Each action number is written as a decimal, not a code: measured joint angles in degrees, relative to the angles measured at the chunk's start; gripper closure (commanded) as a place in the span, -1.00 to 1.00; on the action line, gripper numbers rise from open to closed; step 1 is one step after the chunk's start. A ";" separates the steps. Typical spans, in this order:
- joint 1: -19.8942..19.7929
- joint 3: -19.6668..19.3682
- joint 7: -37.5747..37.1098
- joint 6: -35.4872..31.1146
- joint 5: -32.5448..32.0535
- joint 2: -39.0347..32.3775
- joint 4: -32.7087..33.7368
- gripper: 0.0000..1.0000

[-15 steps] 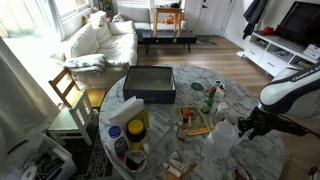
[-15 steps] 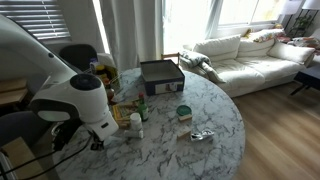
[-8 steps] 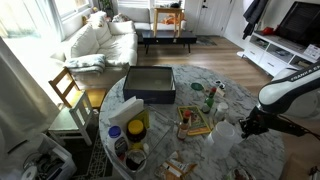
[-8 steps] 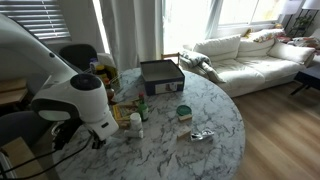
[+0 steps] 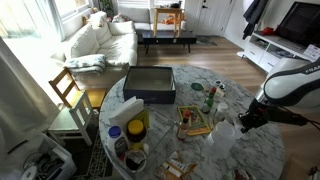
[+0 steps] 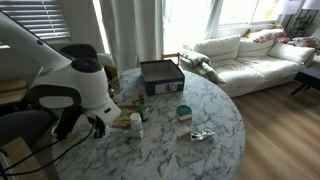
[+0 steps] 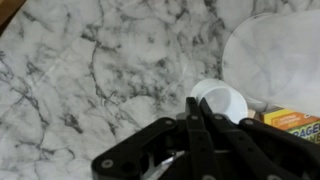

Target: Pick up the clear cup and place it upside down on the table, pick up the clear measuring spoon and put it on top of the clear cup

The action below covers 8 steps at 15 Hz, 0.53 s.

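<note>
The clear cup (image 7: 222, 98) hangs over the marbled table (image 7: 80, 60), held by my fingertips in the wrist view. It looks mouth-up. It also shows in both exterior views (image 5: 225, 134) (image 6: 135, 125), at my fingertips. My gripper (image 7: 195, 103) is shut on the cup's rim. A clear shiny sliver under the fingers (image 7: 150, 165) looks like the clear measuring spoon. In both exterior views the gripper (image 5: 241, 124) (image 6: 97, 128) hangs low over the table with the cup.
A dark flat box (image 5: 150, 83) lies at the table's far side. A white bottle (image 5: 136, 128), an orange carton (image 7: 290, 120) and a clear round lid (image 7: 275, 50) crowd around the cup. A foil wrapper (image 6: 201, 134) and a small green tub (image 6: 184, 112) lie further out.
My arm has swung up with the cup. The gripper now is shut on it. The cup has been lifted, and the other things have not moved.
</note>
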<state>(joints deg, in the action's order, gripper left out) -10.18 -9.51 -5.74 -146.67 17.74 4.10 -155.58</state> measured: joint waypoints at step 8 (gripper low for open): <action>0.38 1.94 0.80 20.54 -13.14 10.25 8.49 0.98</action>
<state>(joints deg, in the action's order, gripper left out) -9.79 -7.56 -4.94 -126.12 4.61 14.35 -147.09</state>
